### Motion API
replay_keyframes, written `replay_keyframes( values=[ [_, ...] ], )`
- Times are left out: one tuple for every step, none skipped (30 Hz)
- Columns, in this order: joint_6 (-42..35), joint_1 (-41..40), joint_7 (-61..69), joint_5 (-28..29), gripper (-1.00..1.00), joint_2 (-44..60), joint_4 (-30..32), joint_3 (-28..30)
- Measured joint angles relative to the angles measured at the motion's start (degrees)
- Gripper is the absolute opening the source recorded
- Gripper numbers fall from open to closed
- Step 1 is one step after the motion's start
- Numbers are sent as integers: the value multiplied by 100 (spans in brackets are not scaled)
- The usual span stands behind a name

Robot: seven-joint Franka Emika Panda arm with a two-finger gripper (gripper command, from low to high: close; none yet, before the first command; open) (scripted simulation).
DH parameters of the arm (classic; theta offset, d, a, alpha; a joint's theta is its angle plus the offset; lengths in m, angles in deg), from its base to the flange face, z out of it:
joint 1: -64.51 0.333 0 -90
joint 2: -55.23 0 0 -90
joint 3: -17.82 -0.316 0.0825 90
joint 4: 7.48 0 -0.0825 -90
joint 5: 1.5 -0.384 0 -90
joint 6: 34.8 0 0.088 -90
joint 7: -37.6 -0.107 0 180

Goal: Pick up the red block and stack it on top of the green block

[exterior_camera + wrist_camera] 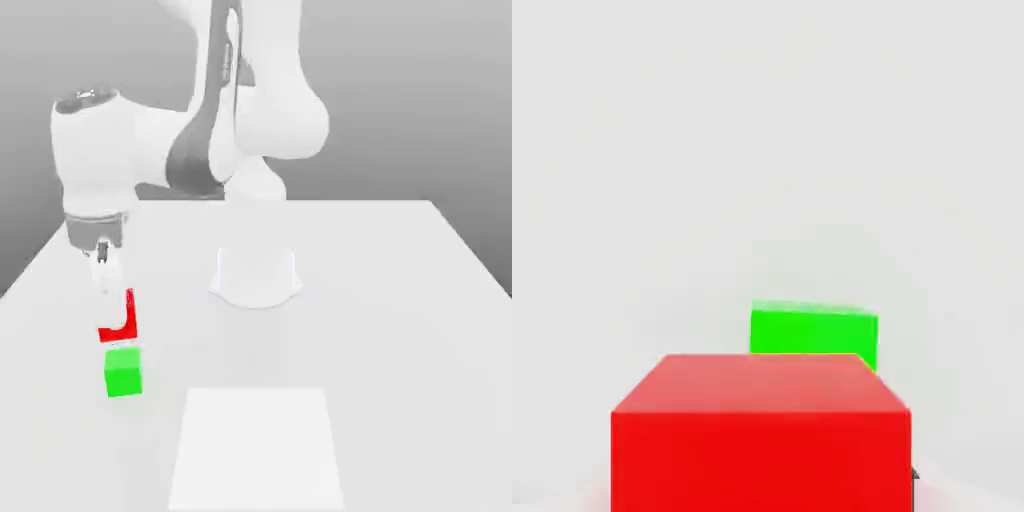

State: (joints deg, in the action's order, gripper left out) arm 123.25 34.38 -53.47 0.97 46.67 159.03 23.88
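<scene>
in the exterior view the end effector (112, 300) hangs from the white arm over the table (400, 300), on that view's left side, its fingers closed narrow on the red block (122, 322), which shows as a red l-shape because pale finger parts cover part of it. the red block is off the table, held in the air. the green block (123, 372) rests on the table right below it, close under the red one and seemingly a touch toward the exterior view's right; a thin gap seems to part the two, though whether they touch is hard to tell. in the hand view the red block (760, 432) sits nearest the camera and the green block (812, 332) peeks out just beyond its far edge, set off to one side. so the coming move likely turns on that small sideways offset: the held block probably needs centring over the green one before lowering and release. both blocks are cubes, so no long axis matters.
</scene>
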Motion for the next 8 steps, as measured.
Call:
replay_keyframes(
  values=[
    [188, 9, 26, -42, -100, 186, 2, 17],
    [382, 21, 52, -85, -100, 383, 0, 26],
    [577, 33, 99, -151, -100, 586, -6, 20],
    [776, 46, 155, -233, -100, 792, -13, 16],
    [933, 41, 206, -306, 100, 956, -20, -10],
    [933, 52, 206, -306, 100, 956, -20, -11],
    [933, 56, 206, -306, 100, 956, -20, -11],
    [933, 57, 206, -306, 100, 956, -20, -10]
  ],
)
